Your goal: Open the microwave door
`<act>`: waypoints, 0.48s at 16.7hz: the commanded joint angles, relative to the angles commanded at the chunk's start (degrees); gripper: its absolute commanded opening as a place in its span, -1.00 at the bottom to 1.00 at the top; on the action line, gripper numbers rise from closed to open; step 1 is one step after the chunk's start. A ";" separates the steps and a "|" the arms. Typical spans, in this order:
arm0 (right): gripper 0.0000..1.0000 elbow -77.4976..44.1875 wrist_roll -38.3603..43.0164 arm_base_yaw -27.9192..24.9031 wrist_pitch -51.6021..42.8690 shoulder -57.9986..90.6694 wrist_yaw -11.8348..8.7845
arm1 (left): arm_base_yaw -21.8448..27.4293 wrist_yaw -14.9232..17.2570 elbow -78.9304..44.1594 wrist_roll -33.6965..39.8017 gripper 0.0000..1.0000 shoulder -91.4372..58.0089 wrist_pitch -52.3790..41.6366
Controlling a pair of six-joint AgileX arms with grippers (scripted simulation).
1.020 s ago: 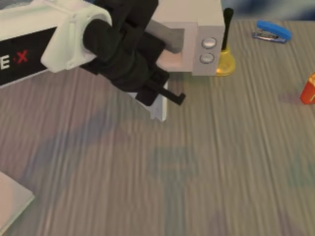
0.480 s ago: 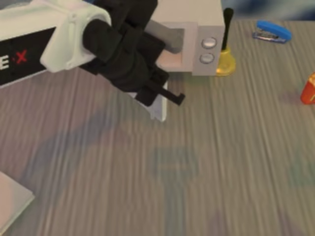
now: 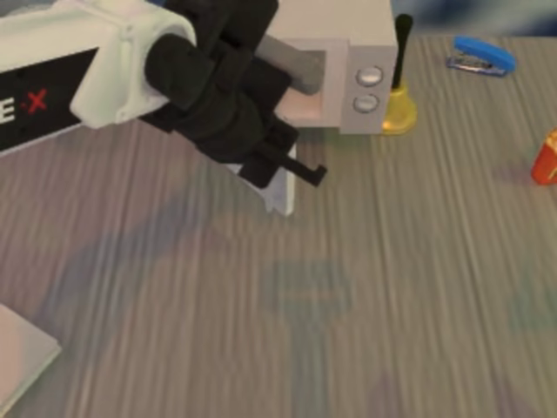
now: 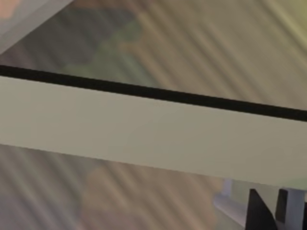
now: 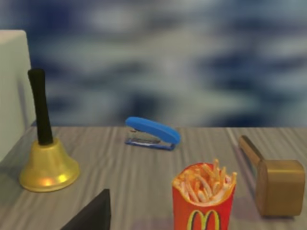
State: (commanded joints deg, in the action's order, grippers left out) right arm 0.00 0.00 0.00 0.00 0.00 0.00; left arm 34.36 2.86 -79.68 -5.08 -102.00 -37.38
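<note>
Grey-brown streaked wood table (image 3: 392, 287) fills the top view. Boxy white-grey microwave (image 3: 348, 35) sits at the far edge, cavity exposed. Its flat light-grey door (image 3: 283, 187) is swung out toward the table's middle. Left gripper (image 3: 291, 165) is at the door's free edge; whether it grips cannot be told. Beside the microwave: brass bell (image 3: 399, 109), blue stapler (image 3: 481, 54), red fries carton (image 5: 204, 196), wooden mallet (image 5: 276, 184).
</note>
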 joint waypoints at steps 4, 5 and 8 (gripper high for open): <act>1.00 0.00 0.00 0.00 0.00 0.00 0.00 | 0.00 0.00 0.00 0.00 -1.00 0.00 0.00; 1.00 0.00 0.00 0.00 0.00 0.00 0.00 | 0.00 0.00 0.00 0.00 -1.00 0.00 0.00; 1.00 0.00 0.00 0.00 0.00 0.00 0.00 | 0.22 0.48 0.13 0.03 -1.00 0.02 -0.05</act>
State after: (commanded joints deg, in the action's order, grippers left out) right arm 0.00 0.00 0.00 0.00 0.00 0.00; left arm 34.59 3.34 -79.55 -5.06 -101.98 -37.43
